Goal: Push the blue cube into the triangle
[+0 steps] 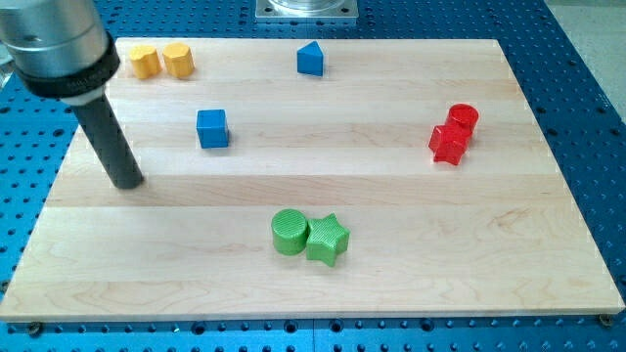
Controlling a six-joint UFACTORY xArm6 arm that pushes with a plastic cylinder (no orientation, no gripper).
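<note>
While my tip [128, 182] rests left — blue cube [212, 128] upper-right, apart

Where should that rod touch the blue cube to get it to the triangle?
No gripping here, only pushing. My tip sits left of the blue cube; the blue triangle lies up and right. Probably best to press the cube's lower-left face, its flat side aiding a steady shove.

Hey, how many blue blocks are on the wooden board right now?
2. The blue cube sits at the board's upper left, just right of my tip. The blue triangular block lies near the view's top edge, centre. Nothing appears hidden.
</note>
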